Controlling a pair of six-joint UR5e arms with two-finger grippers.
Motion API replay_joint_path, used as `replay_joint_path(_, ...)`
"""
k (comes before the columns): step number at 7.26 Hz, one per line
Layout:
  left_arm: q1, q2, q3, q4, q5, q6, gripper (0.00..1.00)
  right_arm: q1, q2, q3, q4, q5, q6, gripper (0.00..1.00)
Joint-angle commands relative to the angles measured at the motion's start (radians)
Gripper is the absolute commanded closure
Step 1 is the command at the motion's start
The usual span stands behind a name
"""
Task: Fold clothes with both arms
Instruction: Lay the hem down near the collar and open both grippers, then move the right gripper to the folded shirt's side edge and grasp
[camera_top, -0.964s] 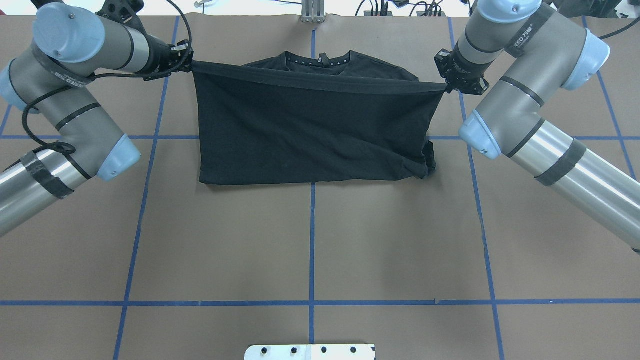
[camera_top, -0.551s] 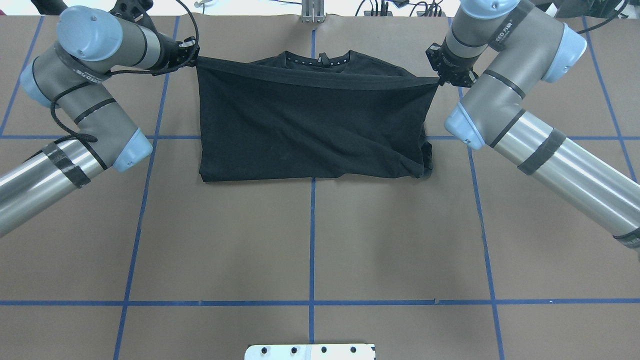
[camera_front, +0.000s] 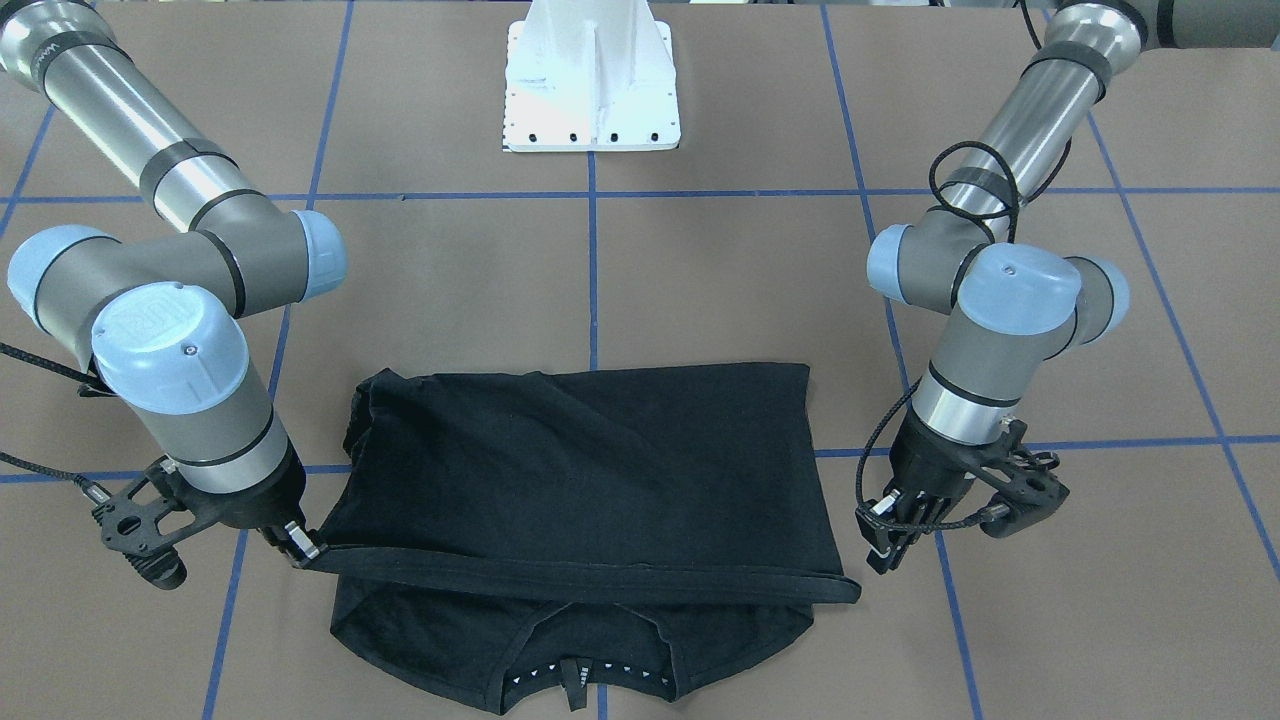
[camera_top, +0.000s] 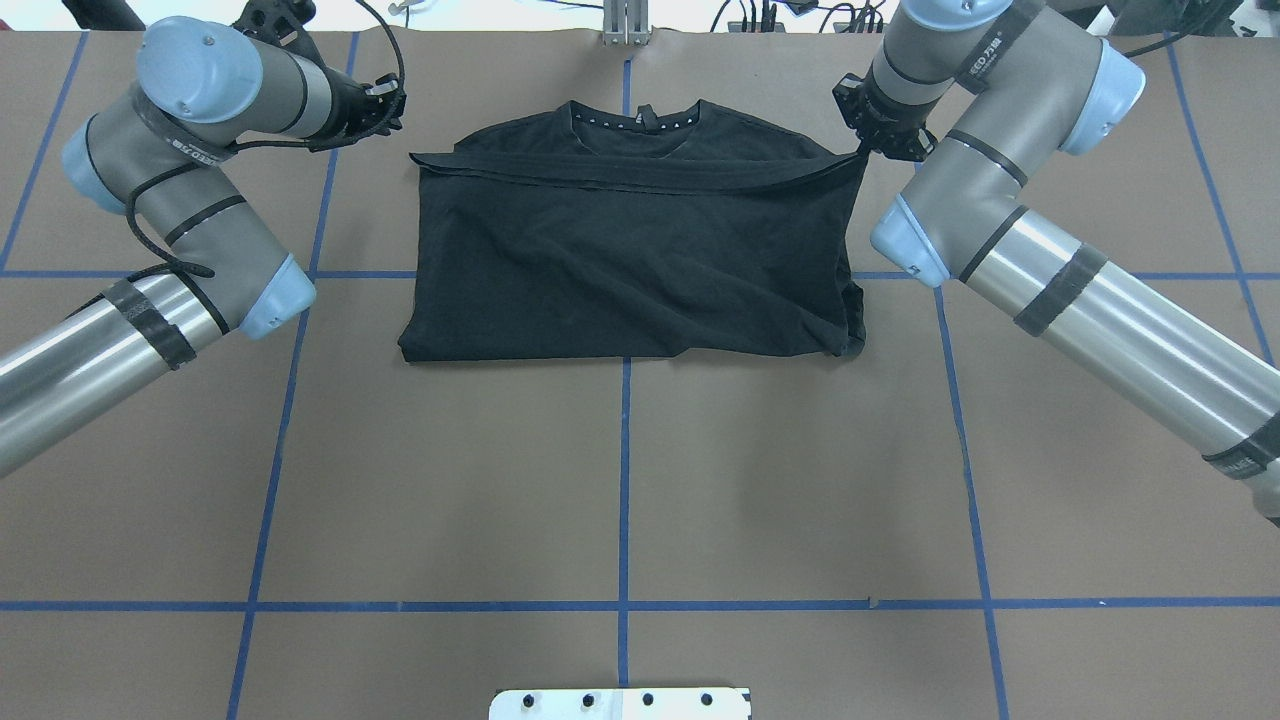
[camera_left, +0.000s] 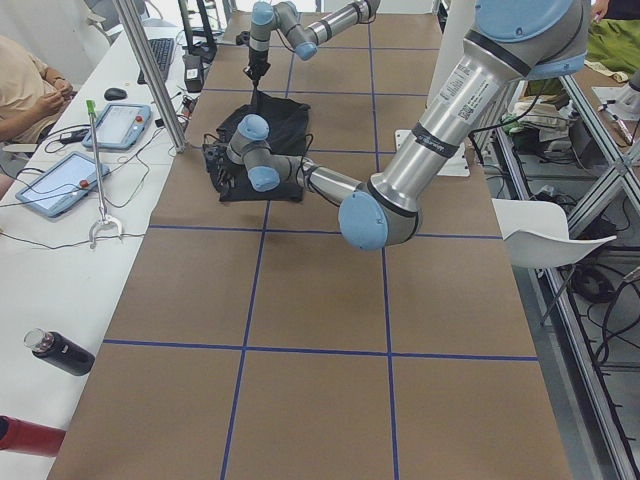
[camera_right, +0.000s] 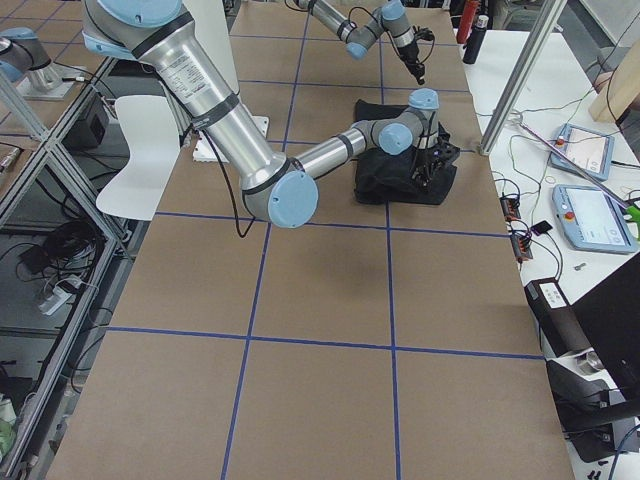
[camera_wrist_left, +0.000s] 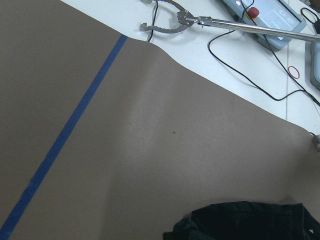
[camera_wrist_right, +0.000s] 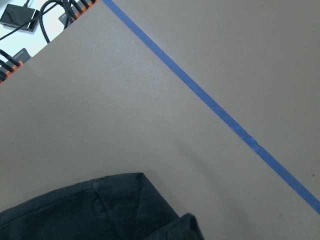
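**Two-armed fold, lower half laid over upper.** The black T-shirt (camera_top: 630, 260) lies on the brown desk (camera_top: 620, 480) in the half far from the robot's base. It is centred on the middle blue tape line (camera_top: 624, 450), with its collar (camera_top: 636, 120) toward the far edge. The lower part is doubled up over the chest, so the hem (camera_top: 620, 183) runs as a narrow band across the garment just short of the collar. The fold itself forms the edge nearest the robot.

**Right tool** (camera_top: 866, 148): clenched on the hem's corner at the robot's right side. There the band is raised off the layer beneath and drawn to a point at the fingertips. In the front-facing view this tool appears at the picture's left, pinching the same corner.

**Left tool** (camera_top: 388, 105): released, fingers apart, grasping nothing. It stands just beside the shirt and clear of the hem's other corner, which juts out past the side of the cloth below.

**Arms:** the left arm (camera_top: 190, 210) and the right arm (camera_top: 1050, 280) reach in from opposite sides, wrists turned inward toward the garment.

**Wrist views:**
- The left one shows bare desk, one tape line and a dark edge of the shirt at the lower border. Beyond the desk's edge is a white bench (camera_wrist_left: 240, 60) with cables and a metal grabber (camera_wrist_left: 172, 22).
- The right one shows a folded corner of the shirt at lower left.

The white base mount (camera_front: 592, 80) stands at the robot's edge of the desk, well apart from the shirt.
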Motion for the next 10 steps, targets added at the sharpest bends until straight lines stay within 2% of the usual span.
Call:
replay_joint_path(1, 0.000, -0.002, -0.004, -0.003, 0.003, -0.001, 0.53, 0.001, 0.021, 0.005, 0.006, 0.003, 0.014, 0.19)
replay_joint_path(2, 0.000, -0.002, -0.015, -0.003, 0.003, -0.005, 0.53, 0.003, 0.010, 0.048, 0.007, 0.013, 0.023, 0.17)
replay_joint_path(3, -0.002, -0.002, -0.024, 0.001, 0.003, -0.005, 0.53, -0.017, -0.048, 0.138, 0.007, 0.012, 0.046, 0.15)
replay_joint_path(4, -0.002, 0.003, -0.029, 0.003, 0.003, -0.005, 0.52, -0.066, -0.194, 0.307, 0.007, 0.001, 0.087, 0.15)
replay_joint_path(5, -0.003, 0.006, -0.033, 0.003, 0.003, -0.005, 0.52, -0.104, -0.291, 0.426, 0.027, -0.013, 0.136, 0.13)
replay_joint_path(6, -0.003, 0.010, -0.044, 0.006, 0.003, -0.005, 0.53, -0.170, -0.368, 0.489, 0.071, -0.077, 0.210, 0.12)
replay_joint_path(8, -0.003, 0.013, -0.044, 0.004, 0.004, -0.002, 0.52, -0.277, -0.419, 0.476, 0.206, -0.180, 0.265, 0.10)
replay_joint_path(10, -0.003, 0.015, -0.044, 0.004, 0.006, 0.000, 0.53, -0.296, -0.415, 0.426, 0.226, -0.189, 0.276, 0.10)
